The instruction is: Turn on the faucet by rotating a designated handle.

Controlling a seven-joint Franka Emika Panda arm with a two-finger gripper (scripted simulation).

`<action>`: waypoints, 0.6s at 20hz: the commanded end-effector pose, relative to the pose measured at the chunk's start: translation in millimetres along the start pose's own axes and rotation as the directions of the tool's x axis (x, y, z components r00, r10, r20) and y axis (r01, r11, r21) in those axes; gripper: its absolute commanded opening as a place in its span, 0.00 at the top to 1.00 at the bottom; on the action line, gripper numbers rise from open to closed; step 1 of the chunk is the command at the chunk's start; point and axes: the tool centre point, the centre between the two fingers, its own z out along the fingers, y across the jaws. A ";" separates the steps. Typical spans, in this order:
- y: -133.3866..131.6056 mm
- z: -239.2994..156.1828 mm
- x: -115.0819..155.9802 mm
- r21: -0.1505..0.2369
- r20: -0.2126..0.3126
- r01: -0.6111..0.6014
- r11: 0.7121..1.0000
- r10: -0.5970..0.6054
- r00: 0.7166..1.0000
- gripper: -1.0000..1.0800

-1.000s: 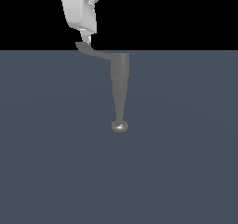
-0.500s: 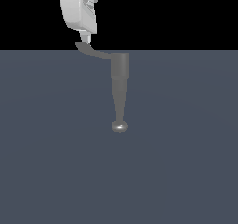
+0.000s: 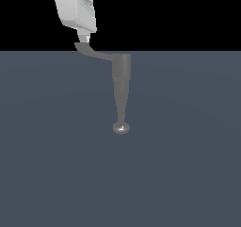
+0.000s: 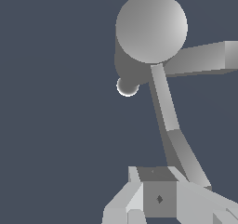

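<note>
1. Here, the grey metallic faucet (image 3: 121,80), with its short cylindrical body and long tapering stem, is standing upright around the middle of the dark slate-blue tabletop (image 3: 188,165).
2. Its stem is reaching down to the tabletop and is ending in a small shiny round knob (image 3: 121,127).
3. The thin, curved grey lever handle (image 3: 94,52) is branching from the top of the cylindrical body toward the exterior view's left, its flattened flared tip appearing at the line of the far edge.
4. The white robot gripper (image 3: 83,38) is hanging over that flared tip from above, its lower end meeting or nearly meeting the handle; whether they are actually touching cannot be told.
5. In the wrist view, the faucet (image 4: 151,28) is showing its round top, with the shiny knob (image 4: 127,87) peeping out beside the body and a second grey arm running off toward the frame's edge.
6. The handle (image 4: 173,135) is running from the body to the gripper (image 4: 159,190), its far end passing beside the pale finger blocks.
7. Whether the fingers (image 4: 122,202) are spread or pressed together cannot be told, since their tips are not clearly showing in either view.
</note>
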 end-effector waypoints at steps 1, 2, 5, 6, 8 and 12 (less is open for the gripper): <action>10.7 1.5 0.4 -0.007 -0.002 0.000 1.000 0.000 1.000 1.00; 13.9 1.5 0.5 -0.007 -0.002 0.000 1.000 0.000 1.000 1.00; 23.8 1.3 1.1 -0.007 -0.002 0.000 1.000 0.000 1.000 1.00; 27.1 1.3 1.2 -0.007 -0.002 0.000 1.000 0.000 1.000 1.00; 33.8 1.3 1.3 -0.007 -0.002 0.000 1.000 0.000 1.000 1.00; 47.3 1.2 1.7 -0.007 -0.002 0.000 1.000 0.000 1.000 1.00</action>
